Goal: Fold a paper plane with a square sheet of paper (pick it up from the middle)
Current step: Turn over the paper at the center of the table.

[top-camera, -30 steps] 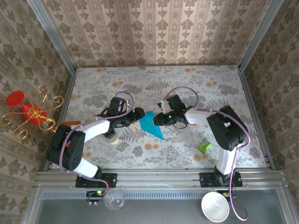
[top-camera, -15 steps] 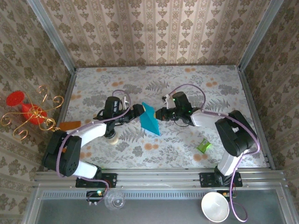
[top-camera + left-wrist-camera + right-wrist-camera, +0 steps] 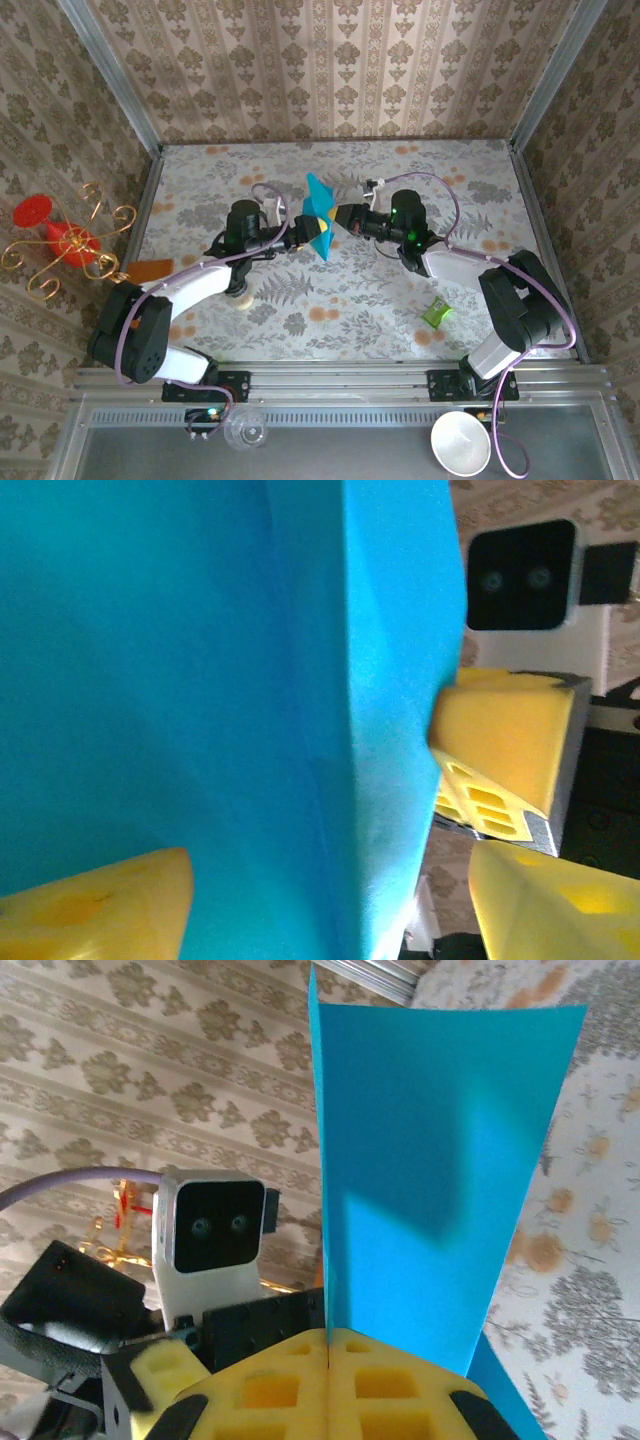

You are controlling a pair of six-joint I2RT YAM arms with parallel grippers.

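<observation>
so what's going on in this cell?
The right pincer is shut on the part-folded teal paper and holds it on edge at mid-table. The left pincer is open and straddles it from the other side. It is not yet a plane. A green wrapper lies by the right arm.

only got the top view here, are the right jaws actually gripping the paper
Observer: Yes. The right wrist view shows the right jaws shut, their pads pressed together on the paper's edge.
Operator: and the left ones, clamped too or not
Observer: No. In the left wrist view the left jaws stand open with the paper between them, and the pad on one side is clear of the sheet.
</observation>
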